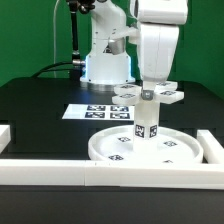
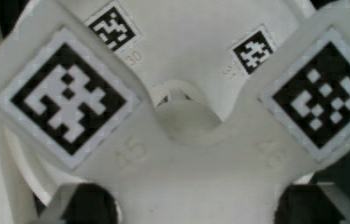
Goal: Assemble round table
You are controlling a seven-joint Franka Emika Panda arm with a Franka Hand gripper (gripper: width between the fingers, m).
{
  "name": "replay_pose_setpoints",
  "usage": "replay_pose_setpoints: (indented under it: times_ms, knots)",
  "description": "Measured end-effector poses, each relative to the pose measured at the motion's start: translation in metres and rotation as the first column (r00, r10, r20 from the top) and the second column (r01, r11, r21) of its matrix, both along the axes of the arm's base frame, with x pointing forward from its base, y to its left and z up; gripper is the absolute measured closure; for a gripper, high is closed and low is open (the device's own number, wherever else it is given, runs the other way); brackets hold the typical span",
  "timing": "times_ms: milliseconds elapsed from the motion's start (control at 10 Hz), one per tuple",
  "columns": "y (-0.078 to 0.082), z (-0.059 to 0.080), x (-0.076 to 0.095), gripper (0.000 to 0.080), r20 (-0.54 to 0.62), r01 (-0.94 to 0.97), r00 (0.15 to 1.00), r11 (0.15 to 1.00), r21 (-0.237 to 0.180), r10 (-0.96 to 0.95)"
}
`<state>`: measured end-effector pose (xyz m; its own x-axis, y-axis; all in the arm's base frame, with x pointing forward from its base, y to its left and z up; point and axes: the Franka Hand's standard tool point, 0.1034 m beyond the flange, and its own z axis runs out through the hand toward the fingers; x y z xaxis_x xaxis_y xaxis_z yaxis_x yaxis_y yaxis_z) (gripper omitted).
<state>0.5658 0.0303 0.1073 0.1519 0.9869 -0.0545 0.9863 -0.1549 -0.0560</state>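
We pinch the white plastic cross-shaped base in our gripper; keep it level over the short cylindrical leg; turn gently.

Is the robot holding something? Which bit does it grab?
Yes: the tool looks shut on the cross-shaped base piece, gripping its middle, above the leg on the round disc.

**Arm poised over table parts**

The gripper sits at the cross-shaped base piece atop the upright leg, standing on the round disc. The marker board lies behind, white border rails in front.
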Motion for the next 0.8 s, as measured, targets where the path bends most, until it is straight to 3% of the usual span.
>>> replay_pose_setpoints:
  times_ms: [300,800]
  knots:
    - [0.0,-0.0006,-0.0014,0.0357,0.016,0.378,0.926,0.926,-0.02,-0.378]
    - [0.0015,-0.0017,-0.0048,0.0357,0.029,0.818,0.574,0.573,-0.037,-0.818]
